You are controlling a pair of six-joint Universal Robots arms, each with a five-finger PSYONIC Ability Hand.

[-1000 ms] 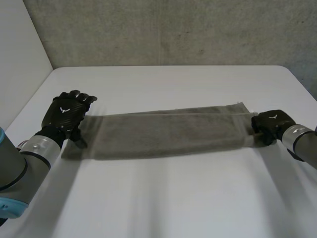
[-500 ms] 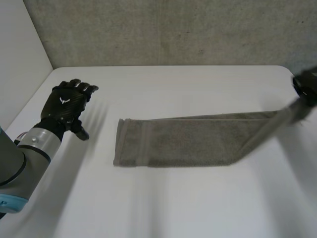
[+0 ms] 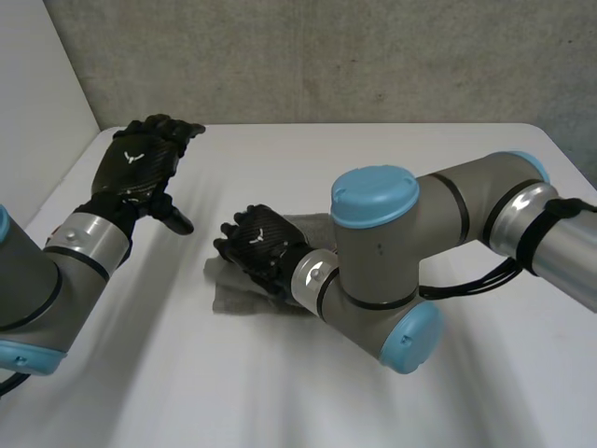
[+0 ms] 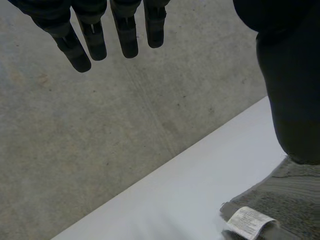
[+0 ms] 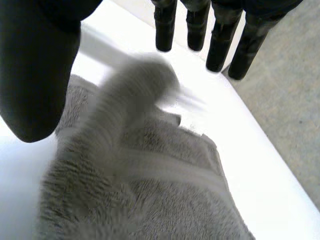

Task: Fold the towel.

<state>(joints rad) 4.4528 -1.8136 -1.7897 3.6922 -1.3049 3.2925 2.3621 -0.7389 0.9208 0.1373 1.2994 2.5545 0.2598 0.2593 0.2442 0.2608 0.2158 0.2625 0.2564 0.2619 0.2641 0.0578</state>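
The grey towel (image 3: 229, 291) lies doubled over on the white table (image 3: 280, 392), mostly hidden under my right arm. My right hand (image 3: 261, 245) hovers over the towel's left end, reaching across from the right. In the right wrist view its fingers (image 5: 220, 45) are straight and its thumb (image 5: 35, 75) stands apart, so it is open; a blurred end of the towel (image 5: 150, 200) is dropping below the palm onto the layer underneath. My left hand (image 3: 140, 168) is raised off the table, left of the towel, open with straight fingers (image 4: 127, 35). Beyond its thumb lies a towel corner (image 4: 295, 190) with a white label (image 4: 247, 220).
A concrete wall (image 3: 326, 56) runs behind the table's far edge. My right arm's wrist (image 3: 378, 271) spans the table's middle above the towel.
My right hand has carried the towel's right end across to the left over the other end and opened. My left hand has lifted away from the towel, up and back.
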